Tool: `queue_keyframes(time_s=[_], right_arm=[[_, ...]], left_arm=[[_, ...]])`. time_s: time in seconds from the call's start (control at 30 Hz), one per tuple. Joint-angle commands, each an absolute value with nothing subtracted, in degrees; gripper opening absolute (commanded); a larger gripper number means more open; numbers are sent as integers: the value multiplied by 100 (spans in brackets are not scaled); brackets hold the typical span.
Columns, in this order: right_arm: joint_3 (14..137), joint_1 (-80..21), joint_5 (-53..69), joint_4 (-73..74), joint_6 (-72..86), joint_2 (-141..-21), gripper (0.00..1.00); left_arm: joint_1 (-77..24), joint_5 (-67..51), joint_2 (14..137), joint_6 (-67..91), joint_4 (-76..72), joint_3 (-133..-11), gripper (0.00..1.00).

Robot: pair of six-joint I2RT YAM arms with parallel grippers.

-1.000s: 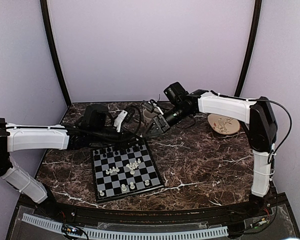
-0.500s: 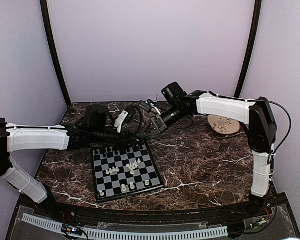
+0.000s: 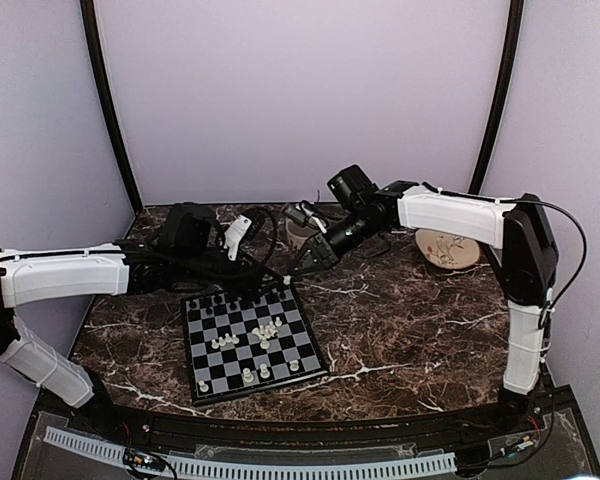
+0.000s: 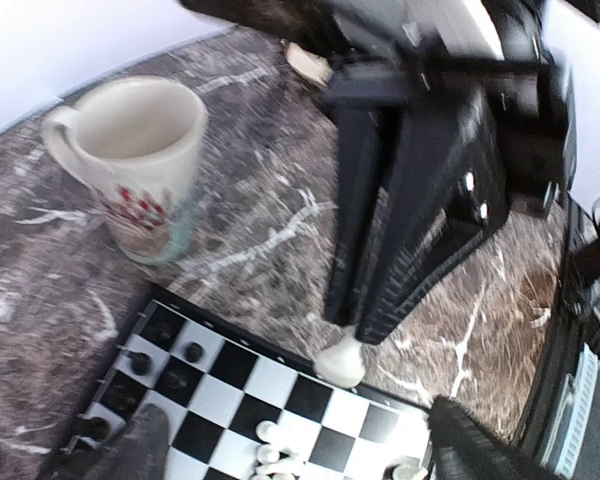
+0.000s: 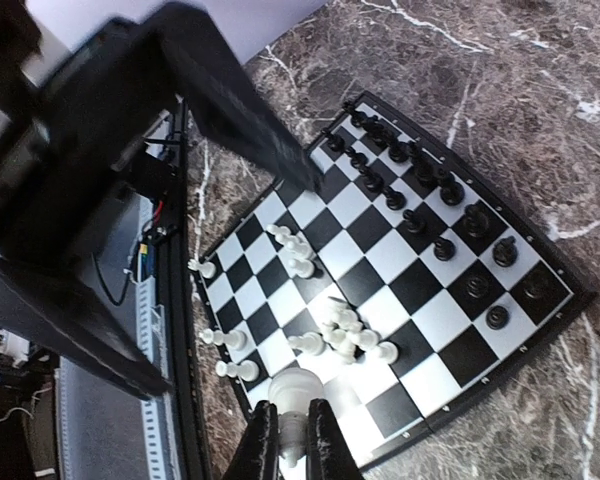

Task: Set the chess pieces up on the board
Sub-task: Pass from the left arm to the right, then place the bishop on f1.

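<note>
One white piece (image 5: 295, 392) is pinched tight between the right gripper (image 5: 293, 412) fingertips, right at the far right corner of the board (image 5: 448, 352). Can't tell if its base actually touches the border. The left gripper (image 4: 298, 420) hangs over the board's far edge near the mug (image 4: 140, 170), fingers spread wide with nothing in them. The black pieces (image 5: 413, 224) line the far rows and most other white pieces (image 5: 342, 335) cluster mid-board.

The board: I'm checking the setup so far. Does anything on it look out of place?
Yes. Several white pieces are crowded together in a cluster near the middle of the board, not one to a square, while the black pieces stand spaced out along one edge.
</note>
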State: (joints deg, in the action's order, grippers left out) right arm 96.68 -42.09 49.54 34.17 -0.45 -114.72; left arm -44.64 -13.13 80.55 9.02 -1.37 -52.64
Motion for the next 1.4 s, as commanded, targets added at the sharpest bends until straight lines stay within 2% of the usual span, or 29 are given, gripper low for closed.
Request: queue_keyframes(time_s=[0.0,0.2,0.37,0.53,0.73,0.87,1.07,1.37], right_arm=[[9313,-4154,4117,3540,-857,-10810,5],[8751,-4281,3646,3438,-1338,-10333,5],[8660,-4662,3236,3594,-1736,-10259,6],[8797,-5241,2707,3883,-2128,-10463,6],[8904,-5914,2257,4146,-2492,-10847,6],[9053,-6196,2028,4310,-2625,-11120,6],[9326,-6475,1916,4491,-2684,-11524,6],[9668,-6703,1856,4740,-2689,-11962,7]], left_arm=[[-4368,-111,7536,723,758,-5951,99],[-3838,410,7651,611,1232,-6535,99],[-3664,797,7420,211,-262,-6129,99],[-3205,218,7632,368,-445,-6437,99],[-3144,1327,7798,836,-722,-6151,99],[-2813,698,8005,747,-72,-6290,99],[-2628,442,7512,681,-565,-5761,96],[-2623,226,7582,591,-301,-5914,90]])
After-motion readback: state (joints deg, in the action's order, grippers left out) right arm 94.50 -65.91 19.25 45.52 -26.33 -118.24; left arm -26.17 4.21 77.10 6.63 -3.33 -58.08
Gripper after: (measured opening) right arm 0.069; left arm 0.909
